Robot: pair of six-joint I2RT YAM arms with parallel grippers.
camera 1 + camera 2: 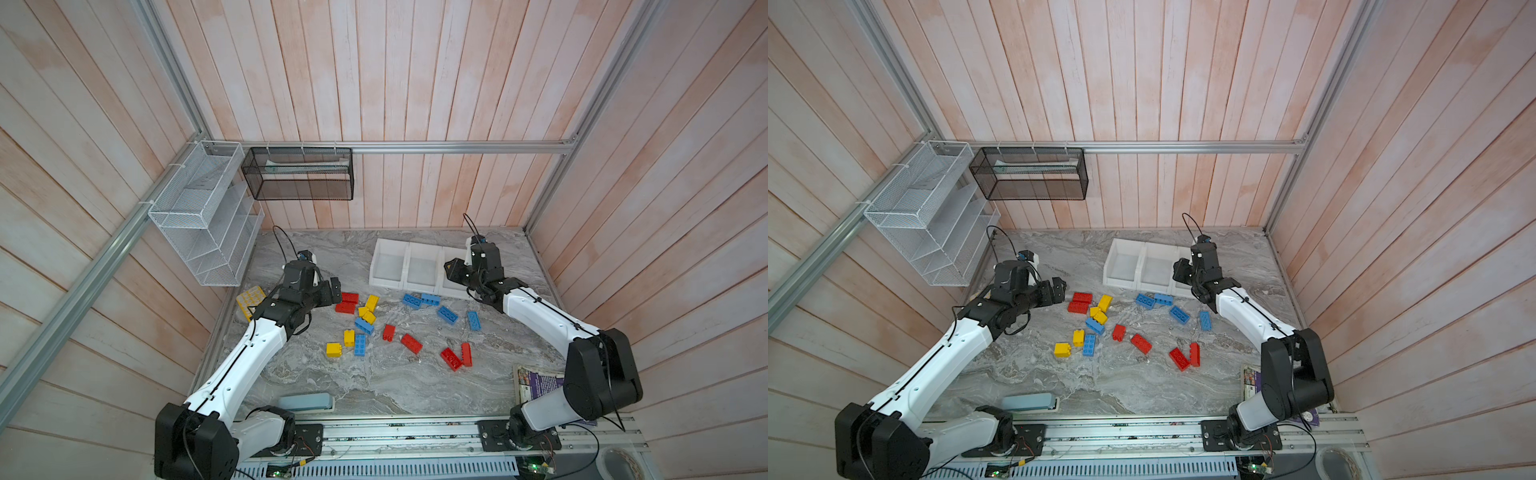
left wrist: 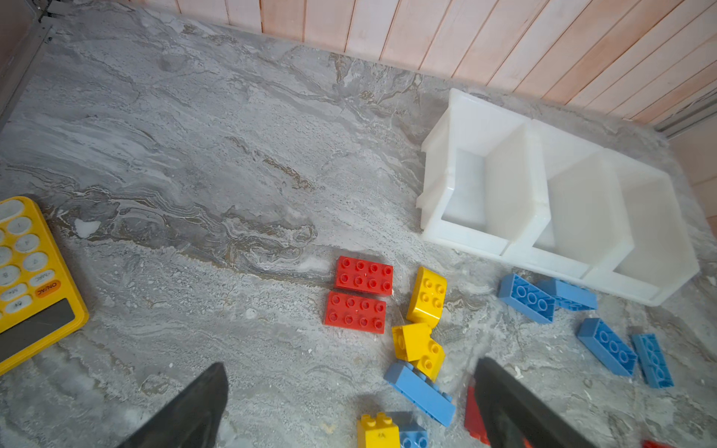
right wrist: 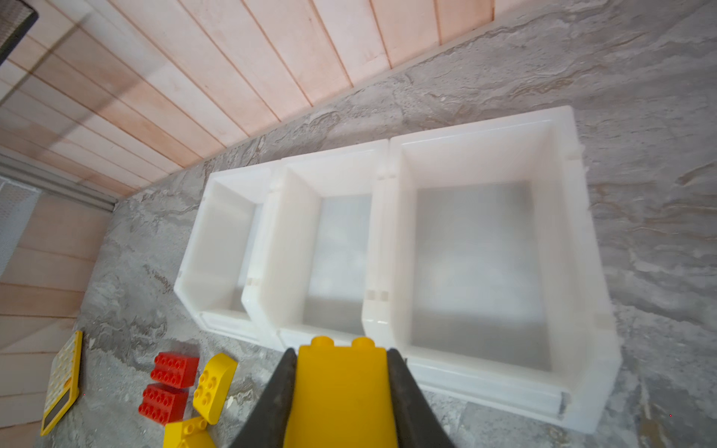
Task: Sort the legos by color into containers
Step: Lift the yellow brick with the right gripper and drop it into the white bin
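Right wrist view: the right gripper (image 3: 341,355) clamps a smooth, glossy yellow brick (image 3: 341,395) between its dark tapered fingers (image 3: 279,391), with two round studs pointing toward the containers (image 3: 485,126). Those are three milky, slightly translucent plastic bins with squared walls and low sloped fronts. They are joined in a row on the grey, veined, marble-look table (image 3: 640,97). The held brick hangs at their front lip, about where the middle bin meets the end one.

The left gripper (image 2: 351,366) stands spread wide with nothing between its fingers, off the end of the containers that faces the flat yellow calculator (image 2: 35,279). Two red eight-stud bricks (image 2: 361,296) lie side by side, touching, just beyond its fingertips and short of the containers.

The other legos (image 1: 411,343), chunky studded blocks in red, blue and yellow, lie loose on the table before the containers' fronts. In both top views a pair of blue bricks (image 1: 1145,301) lies nearest that front edge.
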